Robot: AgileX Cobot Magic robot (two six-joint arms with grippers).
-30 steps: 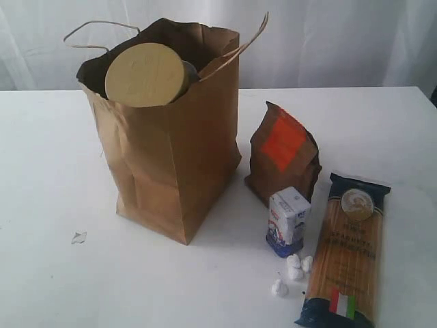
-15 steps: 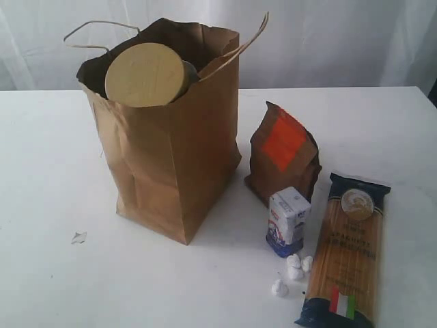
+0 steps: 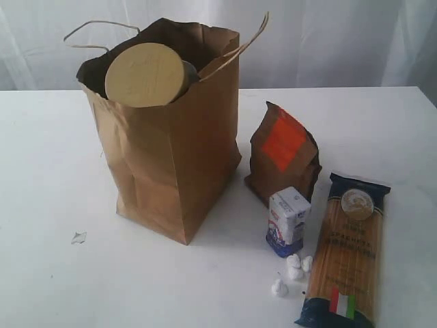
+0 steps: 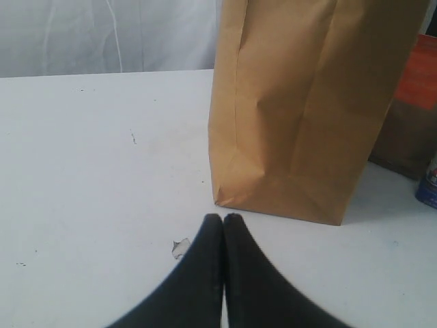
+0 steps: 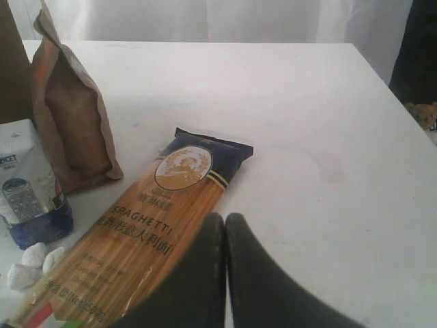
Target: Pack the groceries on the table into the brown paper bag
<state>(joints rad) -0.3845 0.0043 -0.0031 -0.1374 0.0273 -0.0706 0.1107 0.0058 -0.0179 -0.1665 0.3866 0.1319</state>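
The left gripper point(image 4: 223, 217) is pressed fully closed and empty, its arm held low over the white tabletop point(image 4: 82, 157), near the brown paper bag point(image 4: 293, 109) at its base corner. The right gripper point(image 5: 225, 217), likewise closed and empty, points down low, well apart from the bag. The tan-lidded jar point(image 3: 145, 74) sits in the bag's mouth. The brown pouch point(image 3: 283, 154), white-blue carton point(image 3: 288, 220) and spaghetti pack point(image 3: 347, 253) lie beside the bag.
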